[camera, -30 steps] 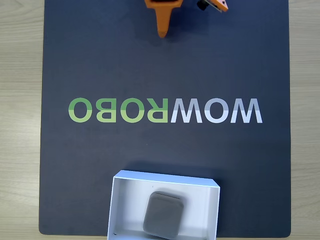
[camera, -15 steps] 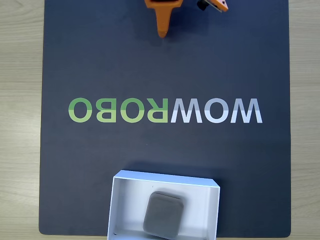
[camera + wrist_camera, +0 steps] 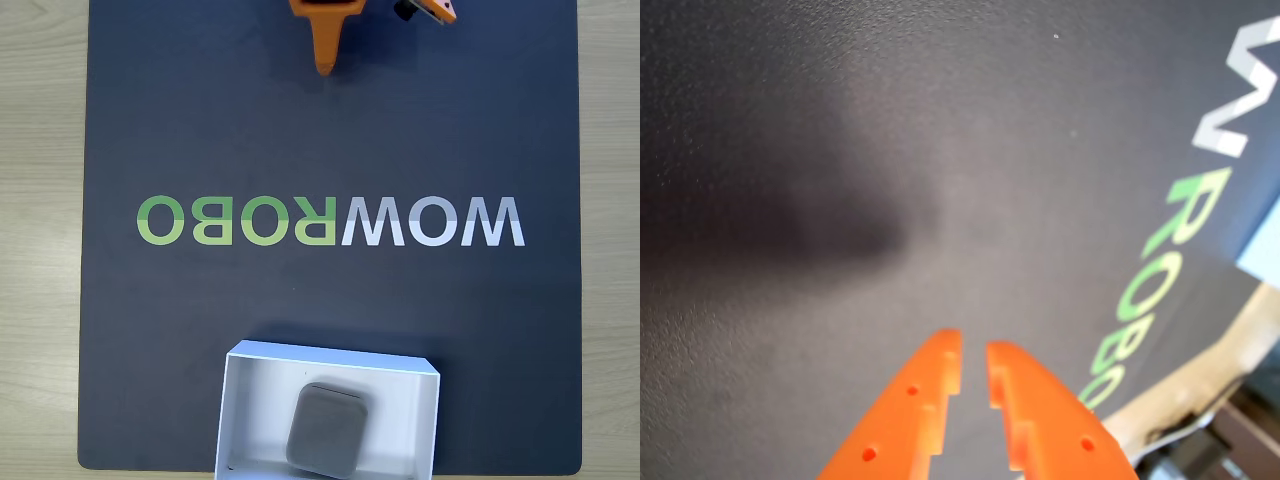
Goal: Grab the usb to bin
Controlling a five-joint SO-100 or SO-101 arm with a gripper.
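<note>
Fixed view looks straight down on a pale wood-grain surface (image 3: 40,200) covered by a dark mat (image 3: 200,120) printed with upside-down "WOWROBO" lettering (image 3: 330,221). At the mat's top edge the orange gripper (image 3: 325,66) points down the picture. Wrist view shows its jaws (image 3: 973,362) nearly together with a thin gap, gripping nothing, over bare mat. Well apart, at the bottom edge, the usb (image 3: 328,431) lies inside the bin (image 3: 235,410).
</note>
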